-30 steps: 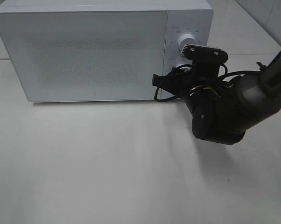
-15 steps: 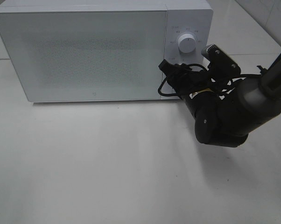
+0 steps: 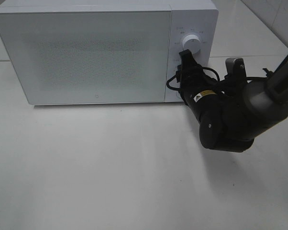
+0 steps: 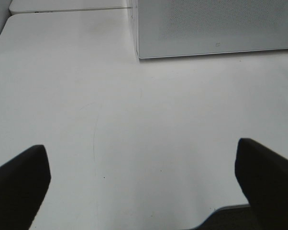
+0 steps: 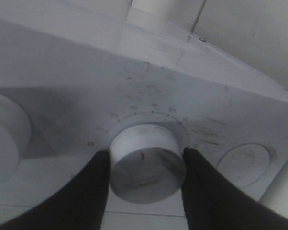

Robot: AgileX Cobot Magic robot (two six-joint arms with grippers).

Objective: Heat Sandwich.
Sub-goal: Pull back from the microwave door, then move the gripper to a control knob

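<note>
We record: microwave [image 3: 86,52], door closed; right gripper [image 5: 145,165], fingers clamped on the microwave's lower dial [image 5: 143,143]; left gripper [image 4: 141,158], fingers apart above white table [image 4: 134,110].

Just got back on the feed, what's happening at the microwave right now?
The right gripper has its jaws around the lower dial of the microwave, apparently to set the heating. The door is closed and no sandwich is in view. The left gripper hangs open over the table, holding nothing.
</note>
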